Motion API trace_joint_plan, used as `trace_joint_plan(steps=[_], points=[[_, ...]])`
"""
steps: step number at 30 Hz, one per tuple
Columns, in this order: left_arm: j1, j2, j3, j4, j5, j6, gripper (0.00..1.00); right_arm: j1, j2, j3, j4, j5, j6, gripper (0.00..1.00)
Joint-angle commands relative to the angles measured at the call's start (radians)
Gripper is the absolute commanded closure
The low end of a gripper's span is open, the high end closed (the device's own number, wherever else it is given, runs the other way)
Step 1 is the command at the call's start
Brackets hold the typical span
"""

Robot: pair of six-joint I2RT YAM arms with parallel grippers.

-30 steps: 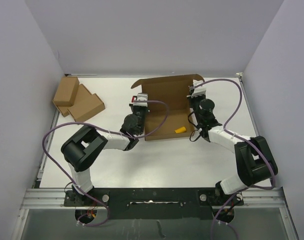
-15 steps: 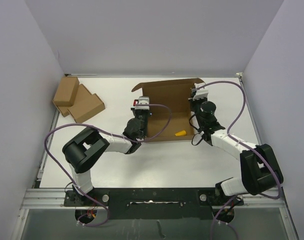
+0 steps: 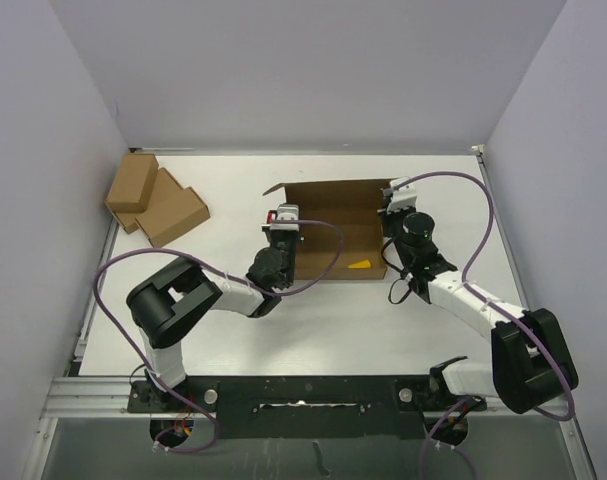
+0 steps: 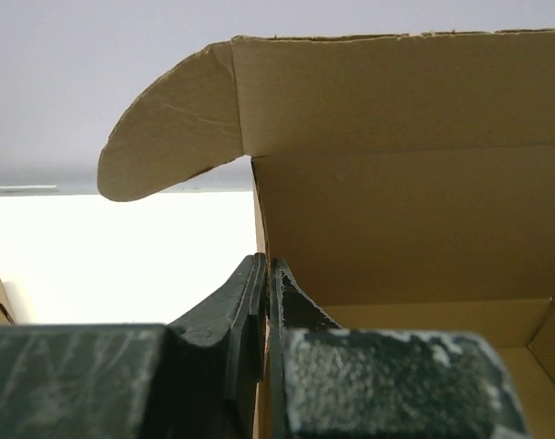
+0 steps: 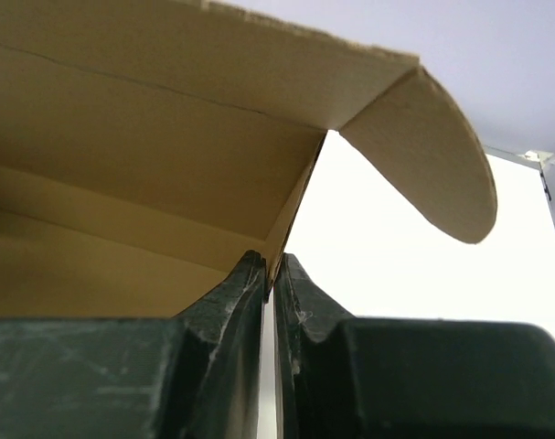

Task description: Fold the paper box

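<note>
Since a second ago both arms have drawn back toward their bases, while the paper box point(image 3: 333, 215) has stayed in place, its rear lid now tipped forward. On the lid's left edge the left hand point(image 3: 282, 222) is clenched; the right hand point(image 3: 391, 203) pinches its right edge. The box sits mid-counter point(image 3: 313, 320), with a small yellow piece point(image 3: 360, 264) inside.
</note>
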Motion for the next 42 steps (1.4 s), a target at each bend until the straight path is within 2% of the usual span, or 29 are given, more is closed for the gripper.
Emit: trace_joint_plan(steps=[1, 9, 18, 25, 33, 42], points=[[-0.045, -0.013, -0.026, 0.009, 0.081, -0.037, 1.0, 0.041, -0.024, -0.023, -0.121, -0.118, 0.032, 0.92], [-0.05, -0.047, -0.071, 0.011, 0.1, -0.039, 1.0, 0.041, -0.05, -0.003, -0.236, -0.137, 0.061, 0.91], [-0.078, -0.07, -0.127, 0.034, 0.148, -0.016, 1.0, 0.042, -0.101, 0.011, -0.389, -0.18, -0.037, 0.86], [-0.1, -0.067, -0.167, 0.057, 0.132, 0.015, 1.0, 0.026, -0.18, 0.021, -0.535, -0.272, -0.124, 0.67], [-0.105, -0.049, -0.188, 0.093, 0.114, 0.024, 1.0, -0.071, -0.29, 0.035, -0.723, -0.382, -0.235, 0.29], [-0.104, -0.037, -0.186, 0.095, 0.115, 0.01, 1.0, -0.227, -0.36, 0.081, -0.959, -0.558, -0.398, 0.19]])
